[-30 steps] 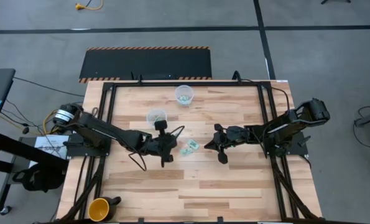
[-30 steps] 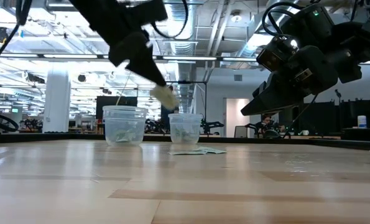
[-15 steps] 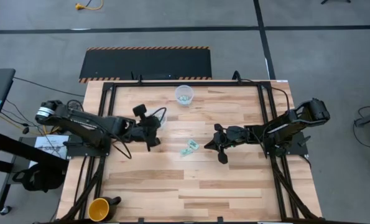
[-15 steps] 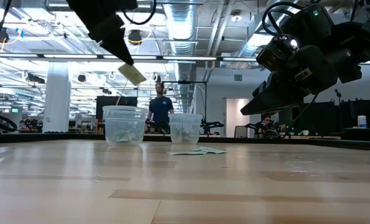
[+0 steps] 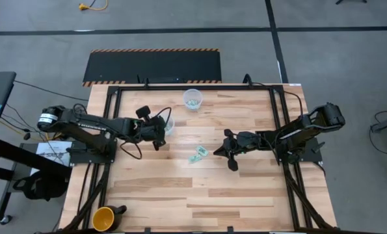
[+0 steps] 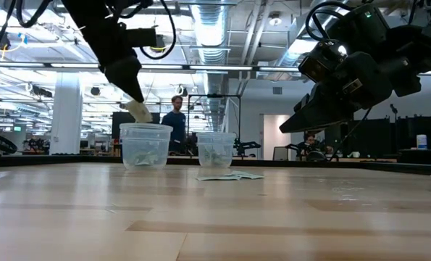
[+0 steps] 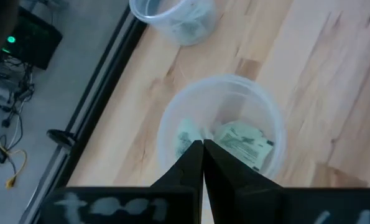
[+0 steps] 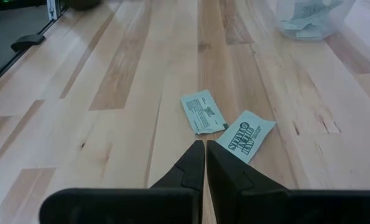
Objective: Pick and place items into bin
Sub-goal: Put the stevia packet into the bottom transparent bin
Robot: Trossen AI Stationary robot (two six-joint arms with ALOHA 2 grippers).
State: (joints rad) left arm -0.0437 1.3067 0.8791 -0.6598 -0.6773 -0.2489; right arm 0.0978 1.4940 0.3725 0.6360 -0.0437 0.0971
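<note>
Above the near cup (image 5: 164,123), the left gripper (image 6: 138,110) hangs with its fingers (image 7: 194,163) pressed together on a pale packet (image 6: 137,111), which sits just over the cup's rim in the low view. Inside this cup lie at least two more packets (image 7: 244,142). Its clear wall (image 6: 144,145) stands on the table (image 5: 200,195), and the left arm reaches to it from the table's left edge.

Beyond the near cup, toward the table's far edge, stands a second clear cup (image 5: 192,98), also with packets in it.

Right of the near cup, toward the table's middle, two loose packets (image 5: 198,155) lie flat on the wood; in the right wrist view they show as one (image 8: 203,112) just beside another (image 8: 247,135), close enough that contact cannot be told.

Right of those loose packets, the right gripper (image 5: 229,149) is held above the table, its fingers (image 8: 200,163) pressed together on nothing.

Well away from the near cup, at the table's front left corner, stands a yellow mug (image 5: 103,218).

Behind the near cup, in the room, a person (image 6: 175,119) stands.
</note>
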